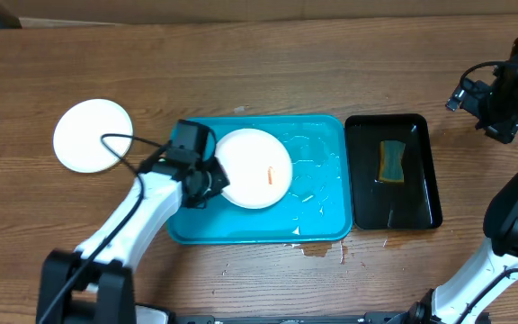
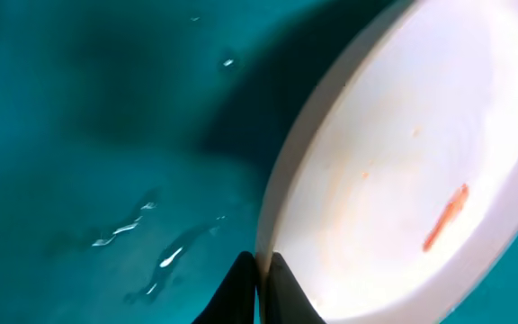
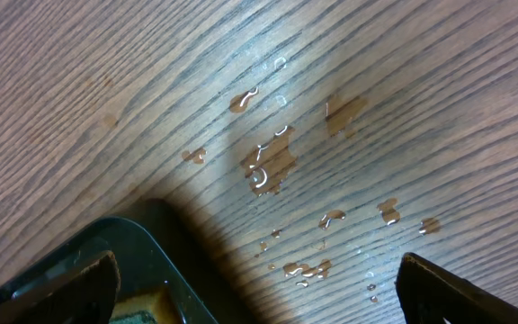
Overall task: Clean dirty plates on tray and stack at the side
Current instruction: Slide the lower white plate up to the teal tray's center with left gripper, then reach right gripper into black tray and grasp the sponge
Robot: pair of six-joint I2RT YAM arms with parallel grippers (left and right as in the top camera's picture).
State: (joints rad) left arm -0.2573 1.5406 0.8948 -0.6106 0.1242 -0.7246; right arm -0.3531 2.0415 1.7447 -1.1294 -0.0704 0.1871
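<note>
Though wet, wooden table (image 1: 241, 54) beneath tray (image 1: 317, 220).

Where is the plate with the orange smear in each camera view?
Overhead: plate in the left half of the blue tray, left gripper at its edge.
Left wrist: plate fills the right side, rim pinched by the left gripper.
Right wrist: not in view.
Shared landmark: the orange smear, overhead and left wrist.

Two plates (image 1: 93, 135) (image 1: 261, 155), two trays (image 1: 324, 218) (image 1: 423, 200), one sponge (image 1: 391, 160)
</note>
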